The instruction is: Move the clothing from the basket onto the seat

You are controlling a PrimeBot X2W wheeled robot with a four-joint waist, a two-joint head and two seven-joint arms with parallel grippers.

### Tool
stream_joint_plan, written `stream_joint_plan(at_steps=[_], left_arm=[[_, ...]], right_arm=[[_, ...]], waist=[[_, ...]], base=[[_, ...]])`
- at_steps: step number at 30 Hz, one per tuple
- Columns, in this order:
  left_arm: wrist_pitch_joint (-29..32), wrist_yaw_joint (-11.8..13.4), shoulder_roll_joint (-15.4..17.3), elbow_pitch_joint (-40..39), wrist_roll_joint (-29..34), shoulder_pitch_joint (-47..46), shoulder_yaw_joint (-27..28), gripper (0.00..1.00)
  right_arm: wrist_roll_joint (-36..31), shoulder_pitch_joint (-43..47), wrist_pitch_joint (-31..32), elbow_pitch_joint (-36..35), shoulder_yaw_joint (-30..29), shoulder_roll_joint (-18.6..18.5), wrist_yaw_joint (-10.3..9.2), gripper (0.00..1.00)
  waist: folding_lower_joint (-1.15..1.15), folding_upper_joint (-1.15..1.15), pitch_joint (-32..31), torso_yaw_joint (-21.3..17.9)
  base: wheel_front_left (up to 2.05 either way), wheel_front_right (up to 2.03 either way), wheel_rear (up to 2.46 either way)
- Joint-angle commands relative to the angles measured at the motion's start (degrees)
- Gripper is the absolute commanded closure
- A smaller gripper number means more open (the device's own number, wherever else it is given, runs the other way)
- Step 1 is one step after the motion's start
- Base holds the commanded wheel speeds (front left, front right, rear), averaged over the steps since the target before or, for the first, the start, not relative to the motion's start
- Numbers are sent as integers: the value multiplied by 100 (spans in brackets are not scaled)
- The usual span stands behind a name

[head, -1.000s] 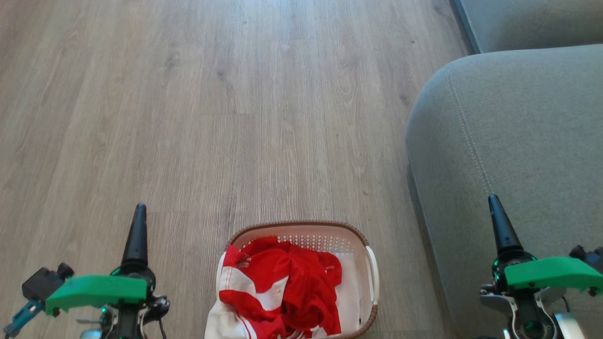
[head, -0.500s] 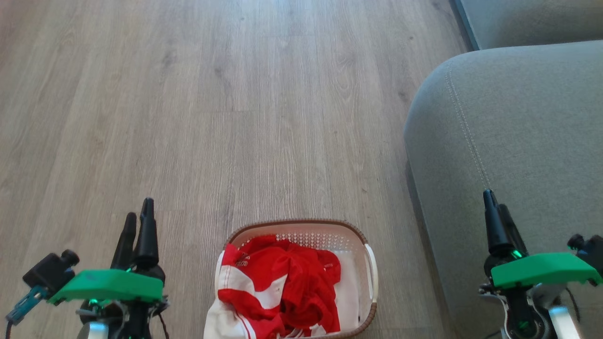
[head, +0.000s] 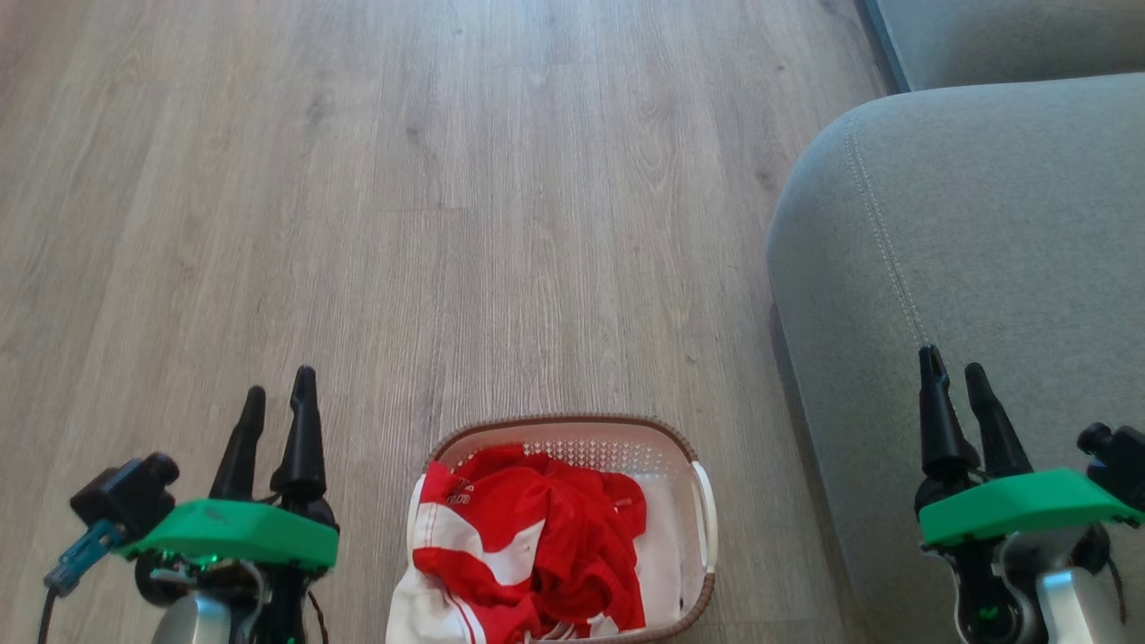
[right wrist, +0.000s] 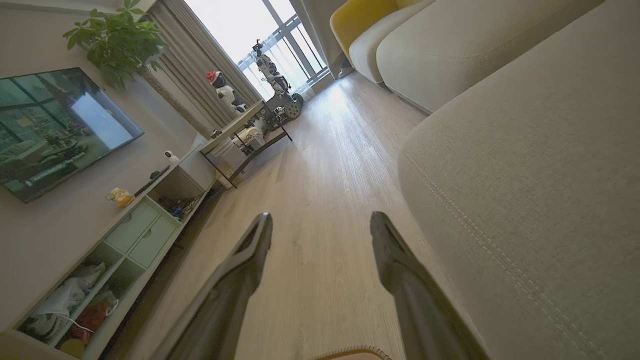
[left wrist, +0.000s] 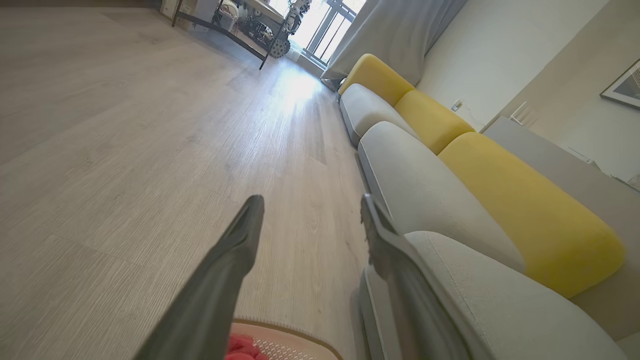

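Note:
The red clothing (head: 537, 546) with white panels lies bunched in the pink-beige basket (head: 707, 514), which stands on the floor at the bottom middle of the head view. The grey seat (head: 984, 241) rises just right of it. My left gripper (head: 279, 394) hangs open left of the basket with nothing between its fingers. Over the seat's near edge, my right gripper (head: 953, 367) is open and empty too. In the left wrist view a strip of the basket's rim (left wrist: 300, 337) and a bit of clothing (left wrist: 242, 347) show under the open left gripper (left wrist: 310, 206). The right gripper (right wrist: 322, 222) points along the floor beside the seat (right wrist: 540, 165).
Wood floor (head: 447, 224) stretches ahead and to the left. More grey and yellow sofa cushions (left wrist: 450, 145) run along the right wall. A TV stand with shelves (right wrist: 135, 230), a TV (right wrist: 55, 125) and a low table (right wrist: 250, 135) line the far side of the room.
Both grippers have turned about their wrists, so two separate fingers of each now show in the head view instead of one. The left has also edged toward the basket. The clothing has not moved.

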Motion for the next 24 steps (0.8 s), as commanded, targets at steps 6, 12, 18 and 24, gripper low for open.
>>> stream_joint_plan(at_steps=[6, 12, 18, 24], left_arm=[[-168, 45, 94, -255, 530, -275, 59, 0], [-269, 52, 98, -287, 958, -288, 20, 0], [-369, 67, 100, -298, 1374, -293, -4, 0], [-453, 77, 101, -330, 1720, -310, -23, 0]], right_arm=[[-613, -245, -172, -193, 170, -113, 32, 0], [-1025, -257, -274, -213, 197, -115, 35, 0], [-1419, -261, -375, -257, 225, -119, 37, 0], [-1755, -264, -459, -307, 238, -120, 39, 0]], waist=[[0, 0, -2, -11], [0, 0, 9, -13], [0, 0, 19, -16], [0, 0, 37, -15]], base=[[0, 0, 0], [0, 0, 0], [0, 0, 0], [0, 0, 0]])
